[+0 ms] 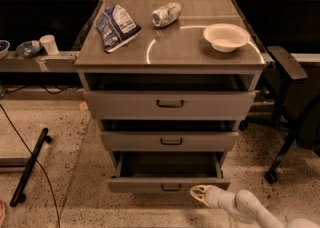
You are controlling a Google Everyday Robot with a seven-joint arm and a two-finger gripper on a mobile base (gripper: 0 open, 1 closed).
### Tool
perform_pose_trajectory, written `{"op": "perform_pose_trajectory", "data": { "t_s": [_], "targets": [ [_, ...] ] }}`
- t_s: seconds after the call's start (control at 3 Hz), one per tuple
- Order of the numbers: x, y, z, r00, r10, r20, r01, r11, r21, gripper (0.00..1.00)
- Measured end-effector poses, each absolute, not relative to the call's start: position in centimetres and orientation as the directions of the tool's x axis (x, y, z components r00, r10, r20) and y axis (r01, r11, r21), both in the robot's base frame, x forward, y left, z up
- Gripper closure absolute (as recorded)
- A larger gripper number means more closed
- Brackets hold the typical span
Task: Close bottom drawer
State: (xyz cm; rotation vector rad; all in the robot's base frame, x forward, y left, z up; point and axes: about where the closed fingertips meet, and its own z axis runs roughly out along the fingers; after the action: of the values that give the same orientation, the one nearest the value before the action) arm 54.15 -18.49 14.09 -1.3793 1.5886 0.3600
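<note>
The bottom drawer (169, 185) is the lowest of three grey drawers in the cabinet. It stands pulled out, its dark inside showing, with a small dark bar handle (171, 188) on its narrow front. My gripper (198, 194), pale and rounded, sits low at the right of the drawer front, just right of the handle and touching or almost touching the panel. My white arm (250, 208) runs off to the lower right.
The middle drawer (170, 141) and top drawer (170, 104) are also slightly out. On the cabinet top lie a chip bag (116, 26), a can (166, 14) and a white bowl (226, 37). A black chair (292, 117) stands right; a black pole (31, 164) lies left.
</note>
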Motion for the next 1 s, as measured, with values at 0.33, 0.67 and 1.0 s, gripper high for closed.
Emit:
{"op": "perform_pose_trajectory", "data": {
  "t_s": [0.33,0.67,1.0],
  "targets": [
    [56.8,-18.8,14.1,0.112,-0.587,-0.802,-0.852,0.359,-0.381,1.0],
    [60.0,-18.1,14.4,0.097,-0.584,-0.806,-0.809,0.426,-0.405,0.79],
    [62.3,-17.0,14.3,0.054,-0.569,-0.82,-0.796,0.471,-0.379,0.54]
  ]
}}
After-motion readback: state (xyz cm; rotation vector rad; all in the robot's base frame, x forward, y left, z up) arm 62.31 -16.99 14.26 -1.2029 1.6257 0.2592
